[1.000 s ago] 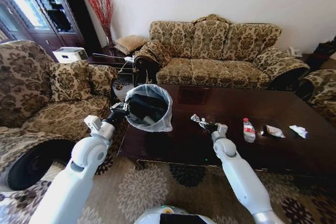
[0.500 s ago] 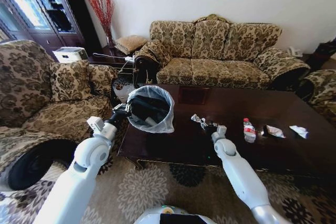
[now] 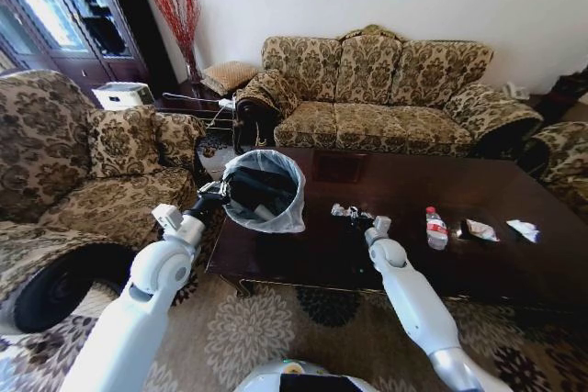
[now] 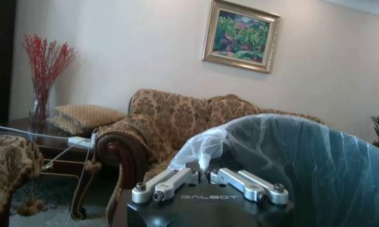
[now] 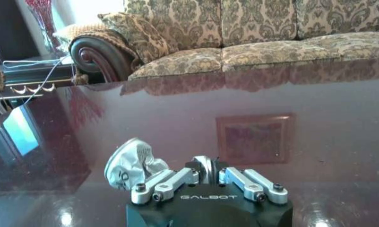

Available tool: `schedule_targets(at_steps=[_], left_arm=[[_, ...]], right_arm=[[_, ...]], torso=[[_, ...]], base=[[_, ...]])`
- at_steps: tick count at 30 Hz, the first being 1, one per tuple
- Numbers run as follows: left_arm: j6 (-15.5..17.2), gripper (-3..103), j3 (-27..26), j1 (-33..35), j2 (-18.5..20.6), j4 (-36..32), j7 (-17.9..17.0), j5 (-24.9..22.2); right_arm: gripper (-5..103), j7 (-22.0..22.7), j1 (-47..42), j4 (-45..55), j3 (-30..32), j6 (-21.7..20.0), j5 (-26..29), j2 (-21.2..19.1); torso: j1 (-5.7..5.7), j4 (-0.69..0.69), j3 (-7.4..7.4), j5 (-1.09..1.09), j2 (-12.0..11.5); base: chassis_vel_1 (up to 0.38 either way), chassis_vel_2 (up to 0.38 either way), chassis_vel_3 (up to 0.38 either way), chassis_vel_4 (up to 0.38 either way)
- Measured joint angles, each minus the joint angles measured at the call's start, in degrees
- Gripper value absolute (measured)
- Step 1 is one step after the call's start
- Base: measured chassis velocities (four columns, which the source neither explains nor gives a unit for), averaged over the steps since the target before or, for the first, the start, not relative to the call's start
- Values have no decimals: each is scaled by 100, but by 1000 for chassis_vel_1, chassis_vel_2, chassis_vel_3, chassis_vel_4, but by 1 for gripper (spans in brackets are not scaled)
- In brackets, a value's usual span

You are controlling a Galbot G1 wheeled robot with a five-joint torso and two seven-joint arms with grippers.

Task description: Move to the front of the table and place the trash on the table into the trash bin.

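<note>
- The right gripper sits low over the table, centre of the head frame; its fingers are drawn close together around a crumpled shiny can, which bulges out beside them in the lower middle of the right wrist frame.
- The right arm runs from there down to the lower right of the head frame.
- The left gripper has its fingers pinched shut on the bag-lined rim of the bin, left of centre in the head frame.
- The bin is tilted with its mouth facing the camera, held over the table's left end; its pale bag fills the right half of the left wrist frame.
- The rest of the trash lies on the table in the right half of the head frame: a bottle with a red label, then a wrapper scrap, then a white tissue nearest the right edge.
- A sofa stands behind the table, upper centre.
</note>
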Motion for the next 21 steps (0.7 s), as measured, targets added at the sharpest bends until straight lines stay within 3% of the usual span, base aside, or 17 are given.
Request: schedule_targets(at_steps=[5,9,15,18,20,21], left_arm=[[0,3,24,4,-5,-34,-3,18],[0,3,24,35,25,-72,-8,17],[0,3,93,23,71,23,29,32],[2,3,170,-12,101,82,30,37],[22,3,244,-70,162,112,22,20],[22,3,244,-70,162,112,22,20]], right_arm=[[8,37,-109,174,30,85,5,-67],[8,244,-194,911,133,112,89,-236],[8,468,192,2638,89,249,70,-826],[8,315,543,3249,4,377,117,-1156],[8,106,952,3746,-176,349,406,-1584],[8,106,952,3746,-176,349,406,-1584]], torso=[[0,0,1,3,0],[0,-1,1,3,0],[0,0,0,1,0],[1,2,1,2,0],[1,1,1,1,0],[1,1,1,1,0]], base=[[0,0,0,0],[0,0,0,0],[0,0,0,0],[0,0,0,0],[0,0,0,0],[0,0,0,0]])
